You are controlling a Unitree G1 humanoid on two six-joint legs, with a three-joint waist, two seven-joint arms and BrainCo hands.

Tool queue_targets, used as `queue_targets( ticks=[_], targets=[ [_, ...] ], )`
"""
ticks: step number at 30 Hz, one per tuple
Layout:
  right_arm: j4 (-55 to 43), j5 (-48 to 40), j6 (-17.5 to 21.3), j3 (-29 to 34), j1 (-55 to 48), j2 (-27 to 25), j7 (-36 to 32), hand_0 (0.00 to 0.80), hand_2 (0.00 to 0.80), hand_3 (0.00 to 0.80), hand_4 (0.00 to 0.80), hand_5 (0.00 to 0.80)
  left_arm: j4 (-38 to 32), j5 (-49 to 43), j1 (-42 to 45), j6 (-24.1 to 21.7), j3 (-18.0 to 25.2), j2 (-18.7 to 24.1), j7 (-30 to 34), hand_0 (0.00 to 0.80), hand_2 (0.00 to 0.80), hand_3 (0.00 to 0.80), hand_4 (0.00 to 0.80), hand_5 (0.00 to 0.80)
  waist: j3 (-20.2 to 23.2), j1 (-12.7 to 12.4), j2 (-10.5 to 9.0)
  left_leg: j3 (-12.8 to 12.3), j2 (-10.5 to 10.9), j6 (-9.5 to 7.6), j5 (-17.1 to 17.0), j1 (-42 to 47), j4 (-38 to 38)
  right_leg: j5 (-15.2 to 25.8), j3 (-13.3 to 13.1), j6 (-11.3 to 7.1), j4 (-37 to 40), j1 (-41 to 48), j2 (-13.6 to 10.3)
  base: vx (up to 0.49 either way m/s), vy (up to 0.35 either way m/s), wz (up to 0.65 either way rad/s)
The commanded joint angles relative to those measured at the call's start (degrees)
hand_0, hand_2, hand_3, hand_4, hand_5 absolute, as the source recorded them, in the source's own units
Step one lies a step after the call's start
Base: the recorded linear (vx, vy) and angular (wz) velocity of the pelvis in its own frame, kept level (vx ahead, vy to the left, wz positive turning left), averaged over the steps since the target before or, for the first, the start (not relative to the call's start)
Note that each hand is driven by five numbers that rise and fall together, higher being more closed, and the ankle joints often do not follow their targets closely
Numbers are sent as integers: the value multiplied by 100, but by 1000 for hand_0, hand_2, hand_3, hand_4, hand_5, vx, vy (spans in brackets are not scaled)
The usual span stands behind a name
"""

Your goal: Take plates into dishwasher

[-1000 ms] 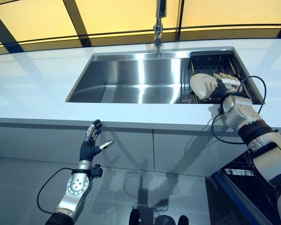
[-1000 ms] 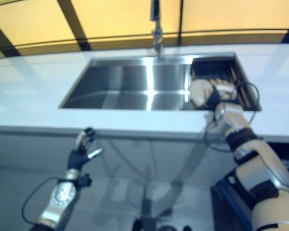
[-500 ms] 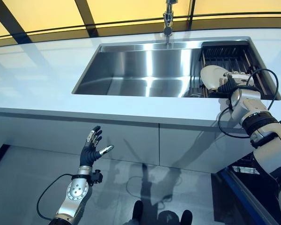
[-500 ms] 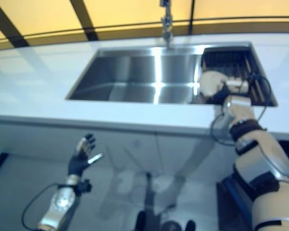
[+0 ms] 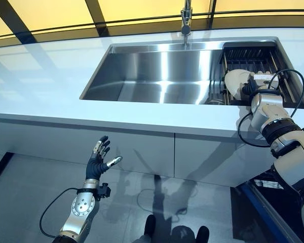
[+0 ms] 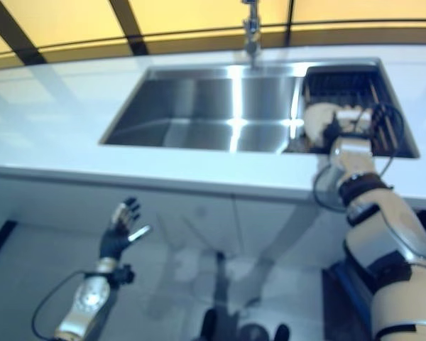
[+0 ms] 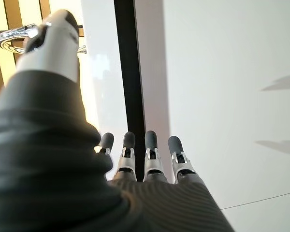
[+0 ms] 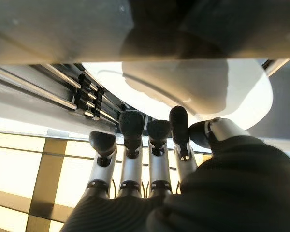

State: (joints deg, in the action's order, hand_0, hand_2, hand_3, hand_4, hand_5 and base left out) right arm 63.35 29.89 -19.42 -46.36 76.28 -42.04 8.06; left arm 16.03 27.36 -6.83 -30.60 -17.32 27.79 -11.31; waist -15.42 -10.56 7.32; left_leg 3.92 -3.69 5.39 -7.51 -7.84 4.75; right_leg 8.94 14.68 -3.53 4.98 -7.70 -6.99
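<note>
White counter point(image 5: 50, 91), steel sink point(image 5: 157, 76) with rack point(image 5: 253, 58), right hand point(image 5: 253, 86) gripping plate point(image 5: 234, 81), left hand point(image 5: 97, 161) relaxed.

A white surface point(image 5: 45, 86) runs across the upper half of the frame. A steel sink point(image 5: 157, 76) is set into it right of centre, with a dark rack point(image 5: 253, 58) in the sink's right end and a tap point(image 5: 186, 20) at the back edge.

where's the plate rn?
The plate is at the right end of the sink, over the dark dish rack, with the right hand against it.
</note>
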Motion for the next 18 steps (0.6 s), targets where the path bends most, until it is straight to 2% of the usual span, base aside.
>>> queue_targets(
  ticks=[1, 10, 18],
  targets=[
    [166, 257, 5, -680, -299, -175, 118, 800, 800, 800, 800, 800, -381, 122, -469, -334, -154, 331, -1, 0, 0, 0, 0, 0, -517, -186, -261, -169, 205, -180, -29, 15, 25, -15, -40, -234, -194, 70, -327, 0, 0, 0],
    [-43, 155, 80, -595, -419, -398, 40, 800, 800, 800, 800, 800, -342, 130, -413, -304, -106, 322, 13, 0, 0, 0, 0, 0, -335, -124, -359, -195, 188, -189, 15, 121, 25, -38, -76, -238, -163, 180, -308, 0, 0, 0],
    [-206, 75, 339, -484, -535, -523, 43, 800, 800, 800, 800, 800, -342, 70, -364, -288, -42, 294, -6, 0, 0, 0, 0, 0, -246, -80, -415, -206, 155, -189, 50, 233, 25, -70, -123, -224, -162, 288, -289, 0, 0, 0]
  ],
)
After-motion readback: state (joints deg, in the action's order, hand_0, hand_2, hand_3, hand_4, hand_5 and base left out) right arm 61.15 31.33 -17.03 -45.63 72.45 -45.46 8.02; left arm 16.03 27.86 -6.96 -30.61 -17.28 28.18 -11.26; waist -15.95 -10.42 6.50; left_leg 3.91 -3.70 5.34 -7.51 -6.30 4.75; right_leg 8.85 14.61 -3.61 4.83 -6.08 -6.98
